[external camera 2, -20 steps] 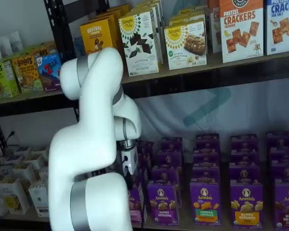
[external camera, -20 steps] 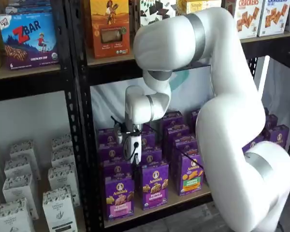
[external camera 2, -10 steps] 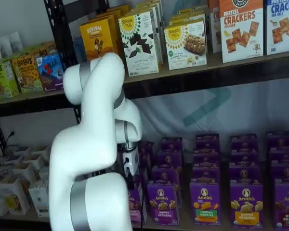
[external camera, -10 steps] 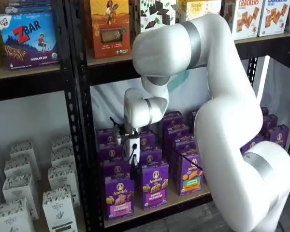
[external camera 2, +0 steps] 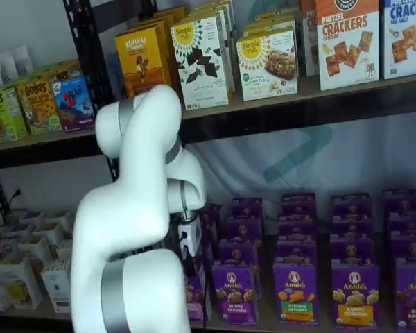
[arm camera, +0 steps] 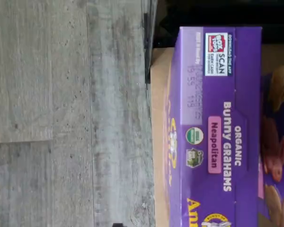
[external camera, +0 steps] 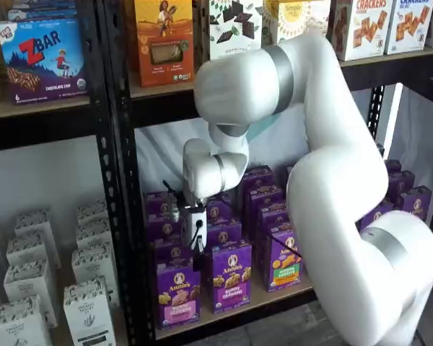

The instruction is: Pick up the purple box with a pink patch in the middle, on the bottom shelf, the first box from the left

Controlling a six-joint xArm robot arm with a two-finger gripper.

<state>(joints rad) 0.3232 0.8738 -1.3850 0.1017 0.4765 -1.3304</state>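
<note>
The purple box is sitting at the front of the bottom shelf, at the row's end beside the black rack post; the wrist view is looking down on its top flap. The gripper is hanging above that stack, its white body showing, fingers not clearly visible, but judged spread wide with nothing in them. Box is looking like a light, thin cardboard carton, smooth, likely denting if squeezed hard. Best hold: across the broad front and back faces near the top.
</note>
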